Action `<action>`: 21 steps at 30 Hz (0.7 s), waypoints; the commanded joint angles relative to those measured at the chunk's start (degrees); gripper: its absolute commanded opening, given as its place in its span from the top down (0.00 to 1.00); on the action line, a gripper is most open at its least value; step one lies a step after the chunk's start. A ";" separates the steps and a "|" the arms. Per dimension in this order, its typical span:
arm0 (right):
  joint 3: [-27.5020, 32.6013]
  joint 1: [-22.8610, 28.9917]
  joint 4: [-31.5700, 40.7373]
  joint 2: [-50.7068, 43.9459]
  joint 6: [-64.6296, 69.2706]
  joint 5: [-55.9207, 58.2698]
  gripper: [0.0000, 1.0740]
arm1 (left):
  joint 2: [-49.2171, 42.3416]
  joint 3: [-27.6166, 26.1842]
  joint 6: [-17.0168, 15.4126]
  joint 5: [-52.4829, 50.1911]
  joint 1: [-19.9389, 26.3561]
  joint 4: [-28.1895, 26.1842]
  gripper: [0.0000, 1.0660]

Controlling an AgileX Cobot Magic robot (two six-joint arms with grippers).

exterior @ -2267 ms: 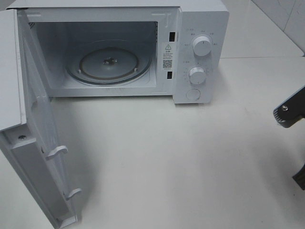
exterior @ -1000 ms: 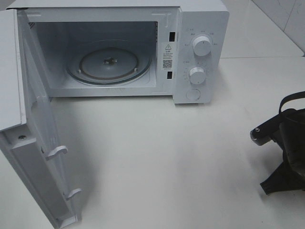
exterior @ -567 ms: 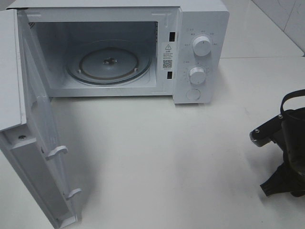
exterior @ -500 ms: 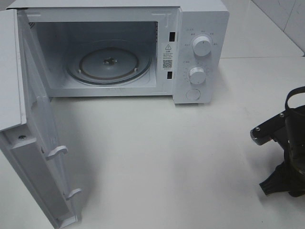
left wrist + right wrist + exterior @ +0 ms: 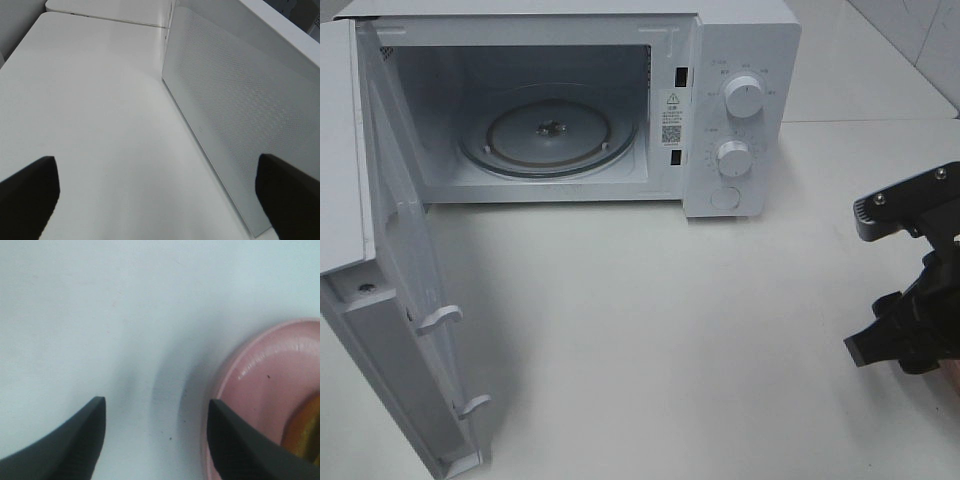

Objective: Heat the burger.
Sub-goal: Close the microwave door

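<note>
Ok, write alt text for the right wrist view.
The open right tool hovers over a white table, one fingertip over the rim of a pink plate. A sliver of golden-brown burger shows on the plate at the picture's edge.

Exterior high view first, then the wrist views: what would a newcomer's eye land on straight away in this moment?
The white microwave at the back of the table, its door swung wide toward the camera and the glass turntable bare inside. Next, the right gripper at the table's right edge, jaws apart over the rim of a pink plate. A golden-brown sliver of the burger shows on that plate.
</note>
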 commanded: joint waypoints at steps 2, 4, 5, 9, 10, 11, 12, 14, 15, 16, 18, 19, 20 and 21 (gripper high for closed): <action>-0.29 -0.11 14.04 -9.85 -19.19 -1.72 0.36 | -0.23 0.17 0.06 -0.06 0.29 0.06 0.06; -0.29 -0.11 16.39 -11.29 -21.83 -1.66 0.35 | -0.23 0.17 0.06 -0.06 0.29 0.06 0.06; -0.29 -0.11 20.97 -13.69 -26.70 -1.43 0.32 | -0.23 0.17 0.06 -0.06 0.29 0.06 0.06; -1.15 -0.11 27.39 -16.90 -32.60 1.03 0.30 | -0.23 0.17 0.06 -0.06 0.29 0.06 0.06; -1.95 -0.11 29.39 -17.82 -34.38 2.64 0.30 | -0.23 0.17 0.06 -0.06 0.29 0.06 0.06; -1.95 -0.11 29.39 -17.82 -34.38 2.64 0.30 | -0.23 0.17 0.06 -0.06 0.29 0.06 0.06; -3.67 -0.11 32.20 -19.31 -36.67 5.56 0.30 | -0.23 0.17 0.06 -0.06 0.29 0.06 0.06; -5.79 -0.11 34.38 -20.74 -38.04 8.37 0.30 | -0.23 0.17 0.06 -0.06 0.29 0.06 0.06; -6.70 -0.11 34.95 -21.37 -38.10 9.97 0.30 | -0.23 0.17 0.06 -0.06 0.29 0.06 0.06; -7.91 -0.11 34.89 -22.63 -38.10 13.01 0.30 | -0.23 0.17 0.06 -0.06 0.29 0.06 0.06; -8.37 -0.11 34.89 -23.32 -38.10 14.21 0.30 | -0.23 0.17 0.06 -0.06 0.29 0.06 0.06; -8.77 -0.11 34.84 -24.87 -38.10 15.81 0.30 | -0.23 0.17 0.06 -0.06 0.29 0.06 0.06; -8.77 -0.11 34.84 -24.87 -38.10 15.81 0.30 | -0.23 0.17 0.06 -0.06 0.29 0.06 0.06; -8.88 -0.11 34.84 -25.73 -38.22 16.44 0.30 | -0.23 0.17 0.06 -0.06 0.29 0.06 0.06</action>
